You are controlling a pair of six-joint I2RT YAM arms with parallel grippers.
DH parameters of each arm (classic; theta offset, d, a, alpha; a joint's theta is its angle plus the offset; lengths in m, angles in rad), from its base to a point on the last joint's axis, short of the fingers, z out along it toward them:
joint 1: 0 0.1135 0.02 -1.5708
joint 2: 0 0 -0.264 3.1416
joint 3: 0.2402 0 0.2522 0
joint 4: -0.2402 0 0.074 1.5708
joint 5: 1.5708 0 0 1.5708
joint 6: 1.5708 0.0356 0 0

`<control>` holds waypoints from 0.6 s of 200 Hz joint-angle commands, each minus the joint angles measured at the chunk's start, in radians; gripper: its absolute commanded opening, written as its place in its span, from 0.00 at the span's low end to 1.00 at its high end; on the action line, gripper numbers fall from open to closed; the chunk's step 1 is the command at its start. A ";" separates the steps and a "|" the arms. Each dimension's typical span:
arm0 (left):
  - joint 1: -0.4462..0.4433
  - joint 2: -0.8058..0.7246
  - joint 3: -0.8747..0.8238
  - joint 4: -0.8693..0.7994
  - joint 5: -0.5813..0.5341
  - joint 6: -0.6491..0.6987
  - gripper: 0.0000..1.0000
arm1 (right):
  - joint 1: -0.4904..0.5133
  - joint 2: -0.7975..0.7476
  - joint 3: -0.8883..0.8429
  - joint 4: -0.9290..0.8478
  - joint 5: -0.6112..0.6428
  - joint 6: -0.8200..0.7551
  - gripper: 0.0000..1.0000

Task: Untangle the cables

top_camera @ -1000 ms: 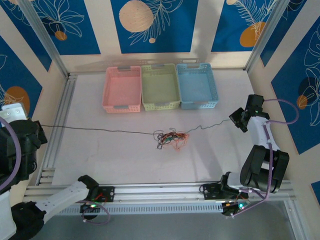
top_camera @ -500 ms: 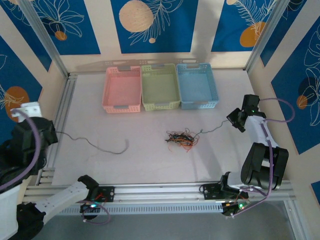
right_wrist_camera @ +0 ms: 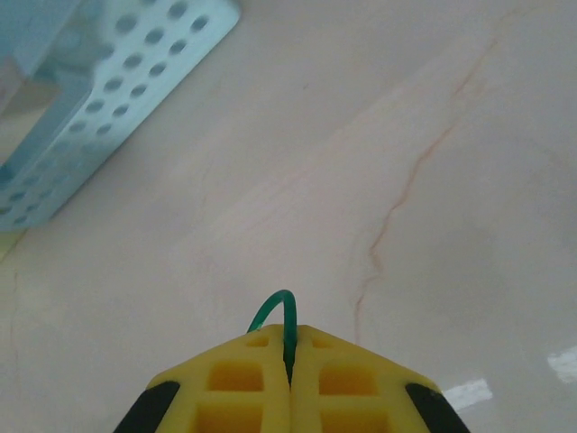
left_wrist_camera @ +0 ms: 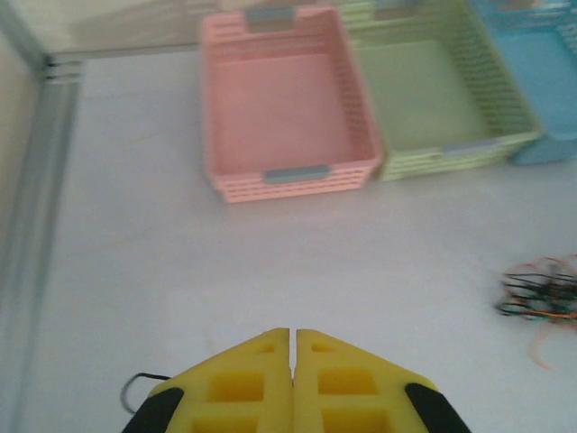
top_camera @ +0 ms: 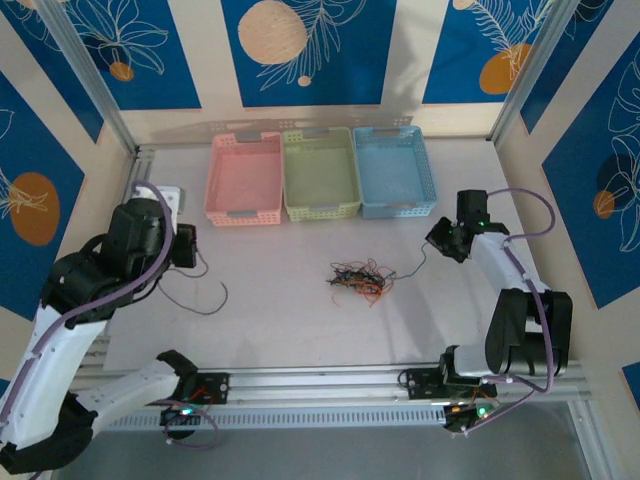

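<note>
Pulling has freed one black cable [top_camera: 212,311] from the tangle [top_camera: 358,277], which now lies mid-table. Left gripper [top_camera: 186,246], clamped shut on it, has swung toward pink basket [top_camera: 215,180]. Right gripper [top_camera: 441,238] stays pinched on green cable [right_wrist_camera: 280,294].

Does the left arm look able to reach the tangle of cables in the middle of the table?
Probably yes. Nothing stands on the table between the left claw and the tangle. But that claw is shut, seemingly on a loose black cable, so it would need to release that first.
</note>
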 commanded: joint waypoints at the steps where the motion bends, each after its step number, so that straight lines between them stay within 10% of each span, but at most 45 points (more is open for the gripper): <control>1: 0.007 0.022 -0.049 0.125 0.267 -0.002 0.00 | 0.019 -0.043 -0.032 0.004 -0.051 -0.019 0.00; 120: 0.008 0.139 -0.719 0.473 0.279 -0.270 0.00 | 0.153 -0.111 -0.129 0.076 -0.074 -0.025 0.00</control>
